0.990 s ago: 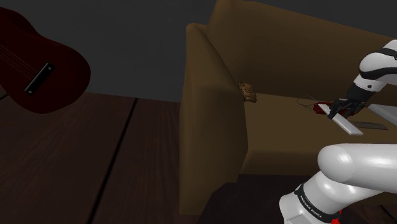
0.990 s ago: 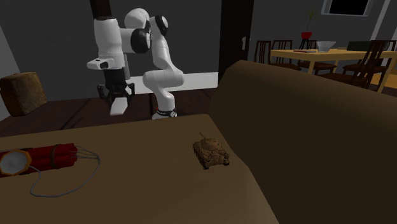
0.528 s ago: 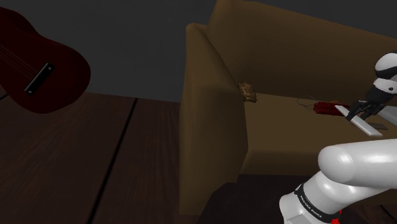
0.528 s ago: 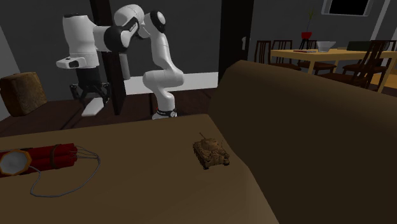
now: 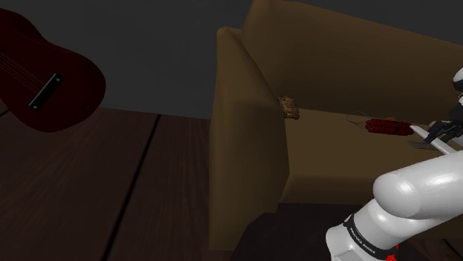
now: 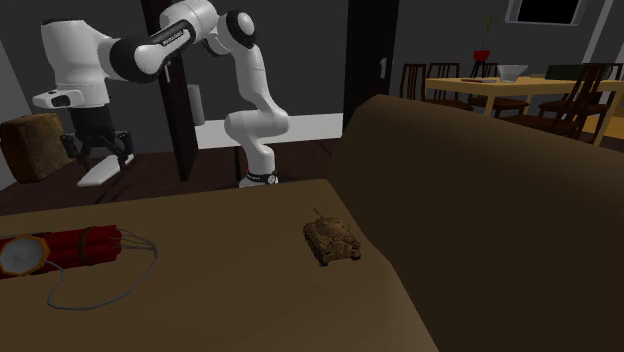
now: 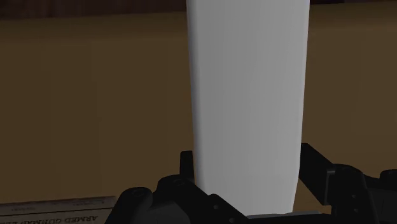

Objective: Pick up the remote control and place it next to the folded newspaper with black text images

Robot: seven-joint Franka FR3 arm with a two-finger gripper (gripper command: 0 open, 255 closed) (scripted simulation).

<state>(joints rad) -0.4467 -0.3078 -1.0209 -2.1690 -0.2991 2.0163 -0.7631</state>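
Note:
A plain white, long remote control (image 7: pixel 245 95) is clasped between my black fingers (image 7: pixel 188 167), which press on both of its sides. My gripper (image 6: pixel 97 152) hangs above the brown sofa seat at the second exterior view's left, with the remote (image 6: pixel 100 172) sticking down and out from it. In the shoulder view my gripper (image 5: pixel 447 130) is at the far right edge, over the seat, the remote (image 5: pixel 423 136) slanting out of it. Beside my gripper in the wrist view lies the edge of a newspaper (image 7: pixel 57 216) with black print, flat on the seat.
A red dynamite bundle (image 6: pixel 60 250) with a clock face and a loose wire lies on the seat near my gripper. A small brown toy tank (image 6: pixel 332 240) sits by the sofa's backrest (image 6: pixel 480 230). A dark red guitar (image 5: pixel 44 74) stands beyond the sofa arm.
The arm has swung to the second exterior view's left, the shoulder view's right, carrying the remote past the dynamite. The grip has not changed.

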